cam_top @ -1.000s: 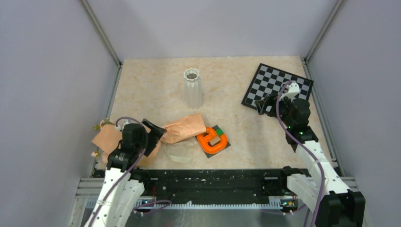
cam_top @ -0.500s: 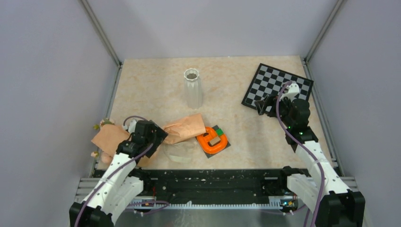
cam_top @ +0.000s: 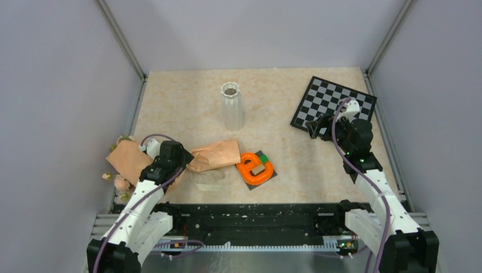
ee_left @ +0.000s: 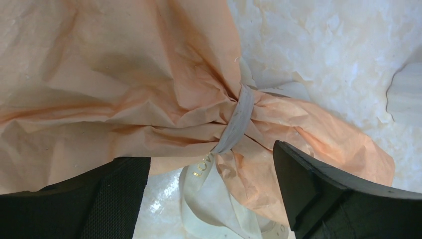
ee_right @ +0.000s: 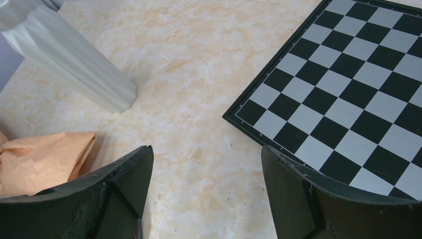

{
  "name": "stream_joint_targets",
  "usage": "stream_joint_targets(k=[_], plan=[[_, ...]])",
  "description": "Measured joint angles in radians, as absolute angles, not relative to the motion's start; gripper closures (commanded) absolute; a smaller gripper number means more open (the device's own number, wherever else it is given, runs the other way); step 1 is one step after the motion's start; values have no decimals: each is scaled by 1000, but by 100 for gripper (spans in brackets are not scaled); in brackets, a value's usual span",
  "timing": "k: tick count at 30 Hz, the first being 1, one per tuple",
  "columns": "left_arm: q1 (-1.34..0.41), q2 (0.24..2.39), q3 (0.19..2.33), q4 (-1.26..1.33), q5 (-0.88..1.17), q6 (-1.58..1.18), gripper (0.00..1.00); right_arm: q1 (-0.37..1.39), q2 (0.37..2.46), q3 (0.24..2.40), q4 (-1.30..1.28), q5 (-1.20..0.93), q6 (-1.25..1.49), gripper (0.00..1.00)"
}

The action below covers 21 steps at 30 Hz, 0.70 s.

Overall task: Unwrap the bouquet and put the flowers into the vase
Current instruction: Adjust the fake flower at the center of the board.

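Observation:
The bouquet (cam_top: pixel 213 154) lies across the table's near left, peach kraft paper cinched by a cream ribbon (ee_left: pixel 238 119). Pale pink flowers (cam_top: pixel 120 183) peek from its left end by the table edge. My left gripper (cam_top: pixel 173 161) points down over the cinched middle. In the left wrist view it (ee_left: pixel 211 172) is open, its fingers either side of the ribbon's loose loop (ee_left: pixel 219 204), gripping nothing. The white ribbed vase (cam_top: pixel 231 106) stands upright behind the bouquet. My right gripper (cam_top: pixel 317 126) hovers open and holding nothing by the chessboard's near corner; it (ee_right: pixel 206 169) frames bare table and that corner.
An orange plastic ring (cam_top: pixel 254 168) sits on a small dark tile right of the bouquet's stem end. A chessboard (cam_top: pixel 334 102) lies at the back right. Grey walls enclose the table on three sides. The bouquet's flower end reaches the left table edge (cam_top: pixel 116 190).
My left gripper swung from beside the bouquet down over its ribbon. The bouquet shifted a little to the left, more flowers showing. The right arm stayed still.

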State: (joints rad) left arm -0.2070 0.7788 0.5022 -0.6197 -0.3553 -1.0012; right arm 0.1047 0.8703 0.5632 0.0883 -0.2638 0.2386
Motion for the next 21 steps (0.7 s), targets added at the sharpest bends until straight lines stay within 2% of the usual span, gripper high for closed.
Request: stream_joint_targets(k=[5, 13, 21], plan=[[-172, 828, 503, -550, -382, -947, 11, 105, 859, 563, 88, -278, 239, 19], [-142, 916, 503, -430, -395, -877, 17, 105, 838, 563, 88, -293, 239, 19], [-141, 1016, 503, -319, -388, -798, 35, 105, 829, 563, 87, -299, 239, 19]])
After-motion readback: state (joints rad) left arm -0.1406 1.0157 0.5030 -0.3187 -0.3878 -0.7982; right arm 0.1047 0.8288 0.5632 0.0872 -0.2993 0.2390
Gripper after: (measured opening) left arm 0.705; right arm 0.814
